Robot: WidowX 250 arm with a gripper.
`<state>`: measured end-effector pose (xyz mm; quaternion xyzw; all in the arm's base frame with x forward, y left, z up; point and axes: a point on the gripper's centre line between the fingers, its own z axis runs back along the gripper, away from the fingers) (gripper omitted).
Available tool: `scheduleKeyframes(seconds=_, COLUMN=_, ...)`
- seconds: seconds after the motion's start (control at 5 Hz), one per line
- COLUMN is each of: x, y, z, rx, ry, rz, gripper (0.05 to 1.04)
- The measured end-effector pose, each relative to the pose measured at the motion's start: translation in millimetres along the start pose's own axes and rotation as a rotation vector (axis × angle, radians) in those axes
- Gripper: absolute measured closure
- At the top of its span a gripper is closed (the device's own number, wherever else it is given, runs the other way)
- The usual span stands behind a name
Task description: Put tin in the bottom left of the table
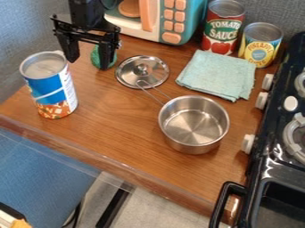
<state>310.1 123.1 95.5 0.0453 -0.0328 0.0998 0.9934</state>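
Foreground: black handle (221,202). Beyond, blue-labelled tin (51,91), upright, axis vertical, lying left in view and cameraward of the fingers (106,54), which stand apart.

Red can (221,30) reads "TOMATO SAUCE", yellow can (260,46) "PINEAPPLE".

From where I stand, the light is fairly bright and soft, though I can't tell where it comes from. A pale sheen lies on the wooden surface (113,129). The steel pot (193,124) catches bright streaks that fan across its bottom, and the lid (128,73) glints in patches. Shadows are faint and soft-edged. Over on the black stove (261,156), thin reflections run along the glossy edges, while its tray (280,205) sinks into darkness.
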Motion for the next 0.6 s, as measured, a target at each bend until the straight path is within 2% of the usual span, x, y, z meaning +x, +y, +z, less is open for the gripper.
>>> scheduleKeyframes(seconds=0.2, x=0.1, y=4.7, z=-0.5, rx=-0.007, ry=0.013, rz=0.010, gripper=0.083)
scheduleKeyframes(seconds=0.4, x=6.7, y=-0.4, z=7.3, rx=-0.049, ry=-0.008, rz=0.011, gripper=0.083)
scheduleKeyframes(seconds=0.6, x=15.8, y=-4.1, z=25.7, rx=-0.082, ry=-0.056, rz=0.012, gripper=0.083)
